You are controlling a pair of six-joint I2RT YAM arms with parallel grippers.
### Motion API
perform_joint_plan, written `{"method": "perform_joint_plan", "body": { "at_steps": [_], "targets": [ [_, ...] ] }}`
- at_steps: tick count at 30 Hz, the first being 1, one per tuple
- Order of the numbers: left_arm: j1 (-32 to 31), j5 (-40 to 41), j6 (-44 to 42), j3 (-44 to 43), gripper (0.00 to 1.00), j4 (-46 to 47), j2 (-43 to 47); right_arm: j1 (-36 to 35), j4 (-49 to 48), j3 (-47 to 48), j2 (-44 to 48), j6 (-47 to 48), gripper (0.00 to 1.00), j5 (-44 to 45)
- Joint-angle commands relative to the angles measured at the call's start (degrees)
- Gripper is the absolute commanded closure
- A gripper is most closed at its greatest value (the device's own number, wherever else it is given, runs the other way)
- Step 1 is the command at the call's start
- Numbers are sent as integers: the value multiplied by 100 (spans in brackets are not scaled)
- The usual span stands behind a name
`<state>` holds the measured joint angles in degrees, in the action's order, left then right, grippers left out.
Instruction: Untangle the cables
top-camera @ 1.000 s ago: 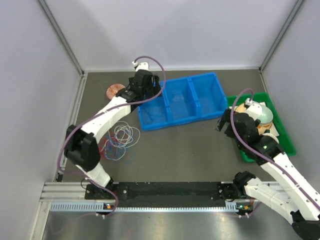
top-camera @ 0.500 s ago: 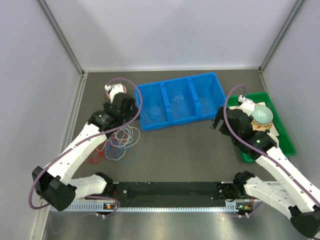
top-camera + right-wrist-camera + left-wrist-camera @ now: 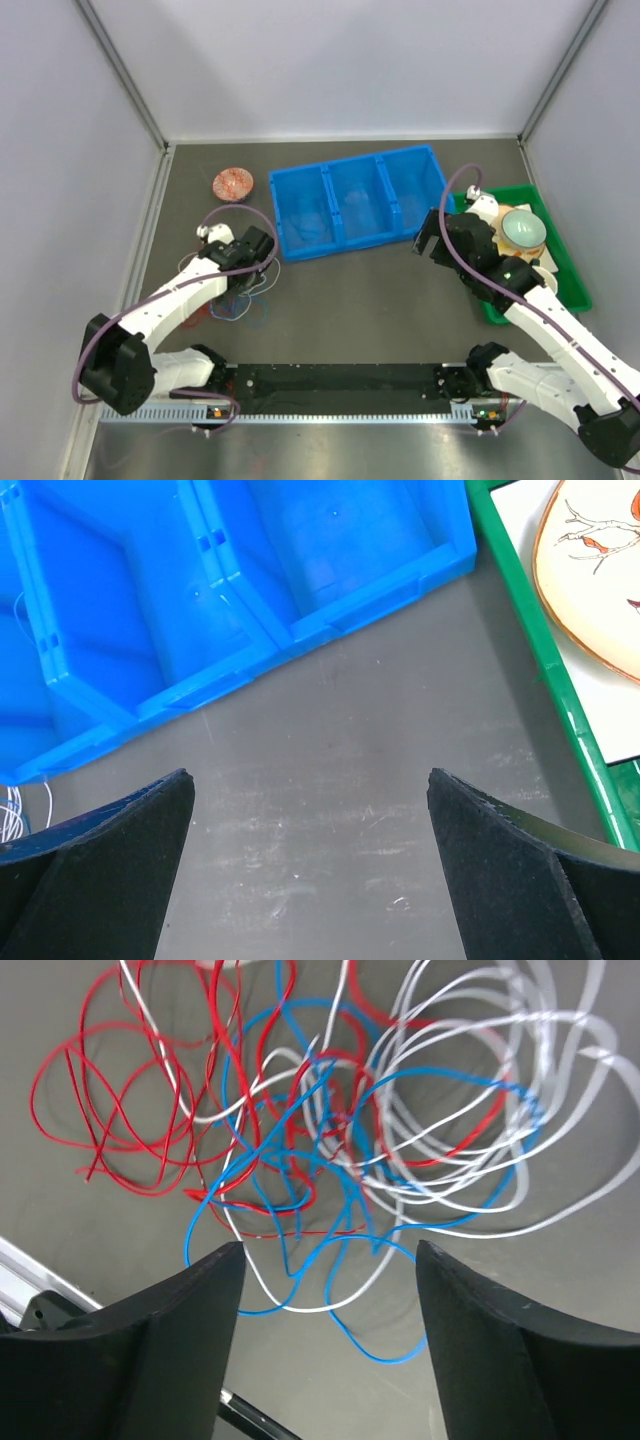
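A: Overhead: cables [image 3: 236, 304] sit by the table's left edge, toward the near side, half hidden under the left gripper [image 3: 250, 258]. Can't read its jaws there.
B: Left wrist view shows them: spread, nothing between, over the tangle. Red, white and blue loops cross mid-pile.
A: Reddish round thing [image 3: 233, 184] near the far-left corner, well apart.
B: Right gripper [image 3: 310, 780]: jaws wide, empty, over bare table between blue bin [image 3: 250, 590] and green tray [image 3: 538, 645]. Only overhead shows the bowl [image 3: 522, 228] in that tray.
A: Table [image 3: 380, 300] dark grey, scuffed. Pale walls [image 3: 350, 60] on three sides.
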<state>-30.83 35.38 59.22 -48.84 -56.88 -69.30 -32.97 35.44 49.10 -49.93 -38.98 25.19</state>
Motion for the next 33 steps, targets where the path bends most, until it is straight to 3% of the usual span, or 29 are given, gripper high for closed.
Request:
{"method": "perform_joint_plan", "body": {
  "at_steps": [1,7,8,9,11,12,16,22,26,33],
  "targets": [
    [7,-66,284,409,29,493,83,-34,-222,-67,89,75,1,-67],
    [33,-189,424,630,43,775,-356,-25,-257,-111,89,14,1,-137],
    [42,-180,424,630,52,766,-365,-34,-257,-111,98,5,1,-146],
    [42,-163,424,604,70,749,-322,-25,-257,-111,133,5,1,-129],
    [42,-110,336,446,87,635,-112,-34,-257,-111,177,39,1,-128],
    [42,-84,283,280,100,591,-23,-34,-248,-120,212,48,1,-120],
    [-2,-224,-426,-370,100,450,302,-25,-248,-111,265,31,1,-120],
    [-651,-716,-1455,-1706,100,783,557,-25,-231,-67,317,5,1,-32],
    [-1029,-1094,-1940,-2803,100,995,304,-25,-169,-67,484,-22,1,74],
    [-1145,-1876,-2704,-3922,100,1793,-233,-34,138,-76,836,-110,1,451]
  ]
}}
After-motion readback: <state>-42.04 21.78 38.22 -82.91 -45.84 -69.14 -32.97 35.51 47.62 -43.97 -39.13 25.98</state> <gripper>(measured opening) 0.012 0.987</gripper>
